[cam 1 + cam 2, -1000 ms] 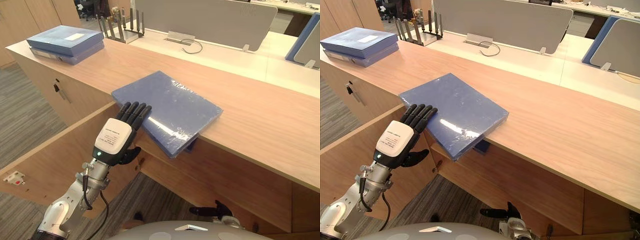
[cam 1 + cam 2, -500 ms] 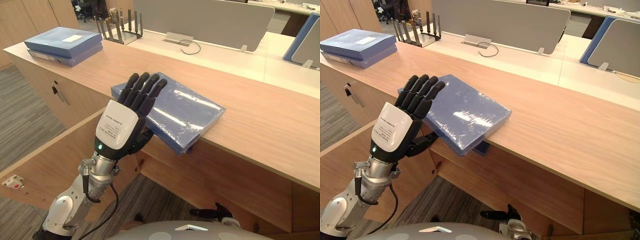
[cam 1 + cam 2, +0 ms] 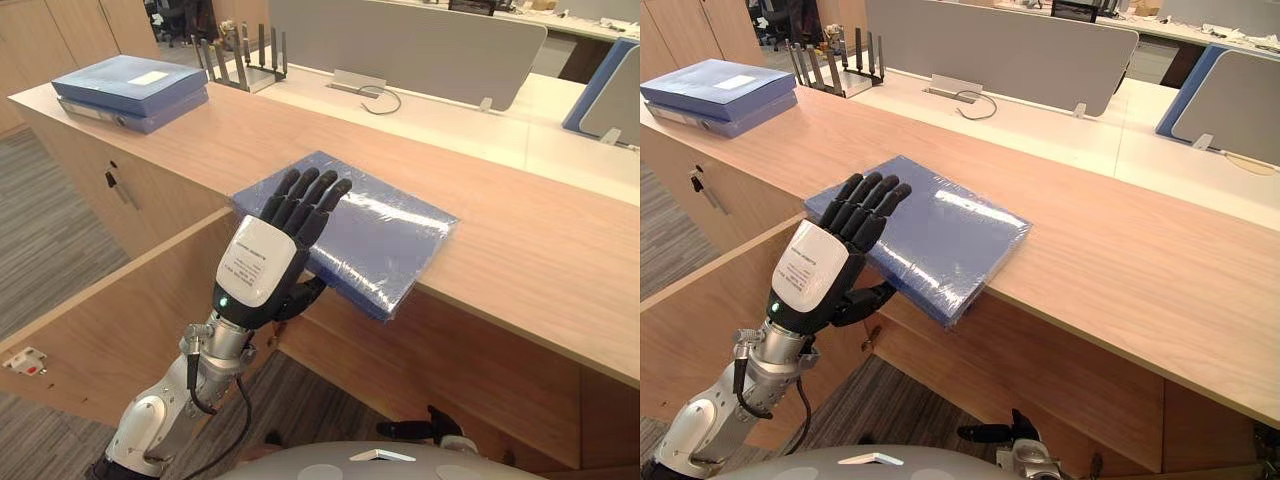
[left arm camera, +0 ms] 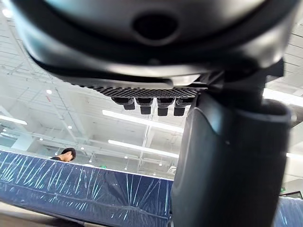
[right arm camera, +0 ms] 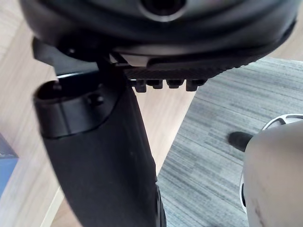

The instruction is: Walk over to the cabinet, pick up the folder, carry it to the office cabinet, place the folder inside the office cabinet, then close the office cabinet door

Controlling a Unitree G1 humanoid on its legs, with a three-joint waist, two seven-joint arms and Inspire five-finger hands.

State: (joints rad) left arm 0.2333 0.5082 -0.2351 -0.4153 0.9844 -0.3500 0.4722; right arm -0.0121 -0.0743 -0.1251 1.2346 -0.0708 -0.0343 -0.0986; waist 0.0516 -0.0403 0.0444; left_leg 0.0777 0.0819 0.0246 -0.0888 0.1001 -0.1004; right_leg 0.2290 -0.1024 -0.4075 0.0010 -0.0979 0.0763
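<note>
Left robot hand (image 3: 262,265): open, fingers (image 3: 312,200) straight and fanned out over the near left part of the folder. The thumb (image 3: 305,293) sits lower, by the folder's near edge. I cannot tell whether the fingers touch the folder.

Folder (image 3: 385,235): blue, wrapped in clear film. It lies flat and skewed on the desk, with its near corner jutting past the desk's near edge.

Desk (image 3: 520,250): long, light wood.

Wooden panel (image 3: 100,320): stands out from the desk's front, near left, under the arm.

Right robot hand (image 5: 165,28): hangs low over grey carpet (image 5: 213,142), fingers loosely straight, holding nothing.

Blue binders (image 3: 130,85): a stack at the desk's far left end, well apart from the folder.

Black file rack (image 3: 245,50): just beyond the desk, far left.

Grey screen (image 3: 420,45): runs along the far side.
</note>
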